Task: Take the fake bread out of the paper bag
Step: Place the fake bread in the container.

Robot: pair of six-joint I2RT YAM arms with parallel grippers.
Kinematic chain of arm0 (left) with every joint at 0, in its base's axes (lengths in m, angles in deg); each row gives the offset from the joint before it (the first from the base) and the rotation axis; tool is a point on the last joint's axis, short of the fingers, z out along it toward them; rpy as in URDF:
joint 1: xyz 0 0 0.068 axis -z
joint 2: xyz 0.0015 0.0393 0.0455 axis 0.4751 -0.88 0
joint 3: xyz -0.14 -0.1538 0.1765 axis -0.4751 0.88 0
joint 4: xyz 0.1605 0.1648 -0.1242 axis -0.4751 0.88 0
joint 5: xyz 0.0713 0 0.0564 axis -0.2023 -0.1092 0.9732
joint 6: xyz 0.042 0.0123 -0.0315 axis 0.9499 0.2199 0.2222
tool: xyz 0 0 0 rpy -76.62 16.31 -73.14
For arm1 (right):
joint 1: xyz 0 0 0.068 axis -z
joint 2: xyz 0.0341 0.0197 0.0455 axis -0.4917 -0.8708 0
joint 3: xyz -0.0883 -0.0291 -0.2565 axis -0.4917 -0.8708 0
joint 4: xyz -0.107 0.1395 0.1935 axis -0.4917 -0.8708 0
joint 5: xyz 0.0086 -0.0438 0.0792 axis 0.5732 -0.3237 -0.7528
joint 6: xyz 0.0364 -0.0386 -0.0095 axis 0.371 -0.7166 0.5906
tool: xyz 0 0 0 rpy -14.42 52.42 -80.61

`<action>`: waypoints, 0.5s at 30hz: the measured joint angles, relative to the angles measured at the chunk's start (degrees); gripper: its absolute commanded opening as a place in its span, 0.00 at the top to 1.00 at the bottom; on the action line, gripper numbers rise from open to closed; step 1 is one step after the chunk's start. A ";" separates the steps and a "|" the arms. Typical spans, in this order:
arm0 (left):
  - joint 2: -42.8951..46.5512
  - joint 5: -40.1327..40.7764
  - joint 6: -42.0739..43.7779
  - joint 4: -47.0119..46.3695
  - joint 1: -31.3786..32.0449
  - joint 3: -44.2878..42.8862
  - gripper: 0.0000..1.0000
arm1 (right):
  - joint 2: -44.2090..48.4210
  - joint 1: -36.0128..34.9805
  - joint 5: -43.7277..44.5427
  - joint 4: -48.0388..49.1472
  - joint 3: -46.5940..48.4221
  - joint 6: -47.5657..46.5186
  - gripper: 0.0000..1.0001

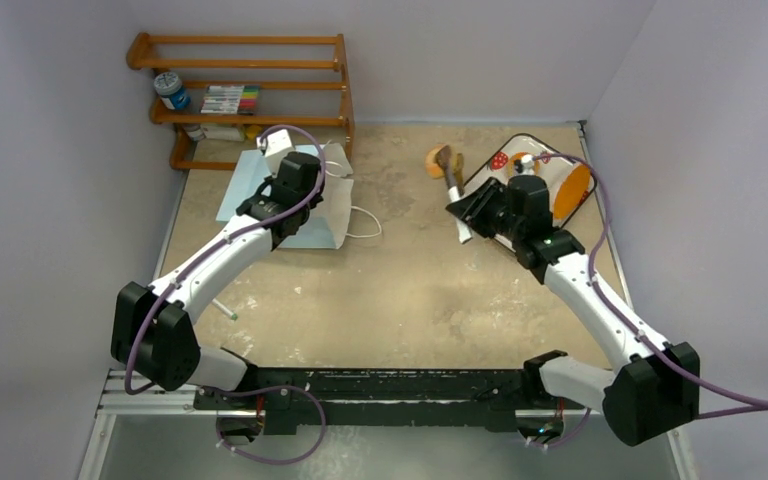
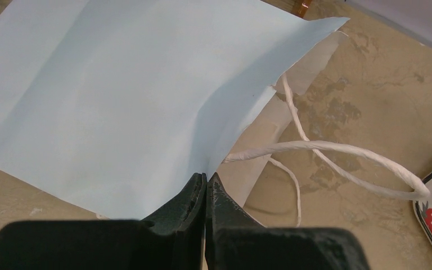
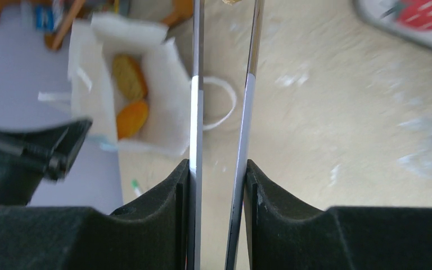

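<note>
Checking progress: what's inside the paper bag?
In the paper bag, seen from the right wrist: a tan bread piece and an orange bread piece. Anything beneath them or behind the walls is hidden.

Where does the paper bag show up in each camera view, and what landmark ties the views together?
Top external: the paper bag lies upper left of centre.
Left wrist: the paper bag fills the upper left.
Right wrist: the paper bag sits upper left, open mouth showing.
Shared landmark: its white cord handle.
</note>
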 measured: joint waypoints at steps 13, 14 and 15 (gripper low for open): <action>0.09 -3.13 0.48 0.15 -0.79 0.00 1.00 | -2.14 13.40 11.52 -2.19 2.23 -3.32 1.00; 0.17 -3.30 0.50 0.24 -0.81 0.00 1.00 | -2.62 13.97 11.28 -2.19 2.25 -3.56 1.00; 0.28 -3.48 0.50 0.24 -0.83 0.00 1.00 | -3.15 14.32 11.06 -2.21 2.25 -3.74 1.00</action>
